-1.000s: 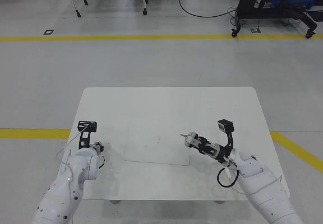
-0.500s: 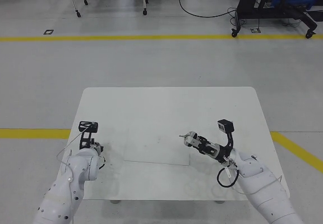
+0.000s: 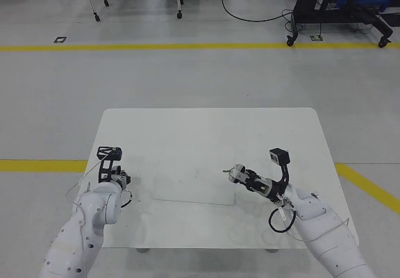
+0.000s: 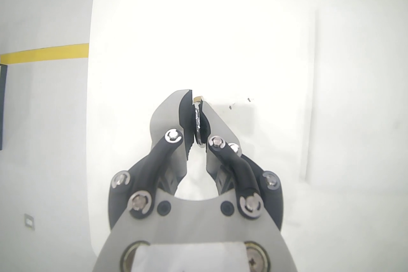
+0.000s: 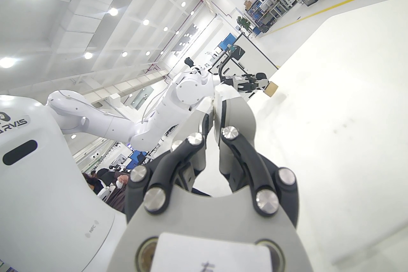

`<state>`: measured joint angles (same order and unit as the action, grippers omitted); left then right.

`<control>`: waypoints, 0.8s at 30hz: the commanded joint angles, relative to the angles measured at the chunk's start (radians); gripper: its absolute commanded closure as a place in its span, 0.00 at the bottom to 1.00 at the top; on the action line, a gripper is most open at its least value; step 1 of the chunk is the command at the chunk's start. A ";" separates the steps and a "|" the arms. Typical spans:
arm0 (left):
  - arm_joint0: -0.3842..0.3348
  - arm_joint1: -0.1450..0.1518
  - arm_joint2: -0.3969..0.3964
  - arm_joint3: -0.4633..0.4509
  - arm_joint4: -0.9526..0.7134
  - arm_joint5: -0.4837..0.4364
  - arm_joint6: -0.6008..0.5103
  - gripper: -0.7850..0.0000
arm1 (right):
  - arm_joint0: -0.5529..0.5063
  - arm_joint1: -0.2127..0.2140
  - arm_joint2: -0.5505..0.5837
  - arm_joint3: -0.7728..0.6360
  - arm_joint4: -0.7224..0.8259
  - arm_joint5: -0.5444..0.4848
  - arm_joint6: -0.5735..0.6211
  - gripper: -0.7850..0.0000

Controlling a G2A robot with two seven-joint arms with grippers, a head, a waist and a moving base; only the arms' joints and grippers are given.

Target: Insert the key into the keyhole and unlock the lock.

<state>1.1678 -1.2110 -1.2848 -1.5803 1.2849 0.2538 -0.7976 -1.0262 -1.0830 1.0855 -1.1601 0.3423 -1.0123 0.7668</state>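
I saw the white table (image 3: 207, 132) beneath my 2 arms. My left gripper (image 4: 195, 102) was clamped on the brass padlock (image 5: 271, 88) near the table's left edge. My right gripper (image 3: 235, 171), well apart, pinched the key (image 3: 226, 169), which pointed toward the padlock.

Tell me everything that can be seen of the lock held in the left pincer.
The small brass-coloured block lock is clamped in the shut left pincer, near the left edge of the white table. Its tan, boxy body sticks out past the pincer's tip. A silvery metal part, perhaps its shackle, sits between the black pads.
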 commanded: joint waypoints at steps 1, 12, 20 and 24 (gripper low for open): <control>0.005 -0.001 -0.011 -0.001 -0.034 -0.028 0.022 1.00 | 0.000 0.000 0.000 0.000 0.000 0.000 0.000 1.00; 0.021 -0.003 -0.024 -0.009 -0.146 -0.128 0.076 1.00 | 0.000 0.000 0.000 0.000 0.000 0.000 0.000 1.00; -0.007 -0.016 -0.035 0.056 -0.537 -0.354 0.066 1.00 | 0.002 -0.006 -0.012 -0.038 -0.035 0.056 -0.034 1.00; -0.158 -0.021 -0.059 0.248 -0.824 -0.446 -0.102 1.00 | -0.001 -0.008 -0.012 -0.042 -0.053 0.041 -0.057 1.00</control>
<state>1.0609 -1.2304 -1.3496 -1.3998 0.5748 -0.1792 -0.8619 -1.0254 -1.0911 1.0726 -1.2011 0.2904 -0.9643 0.7154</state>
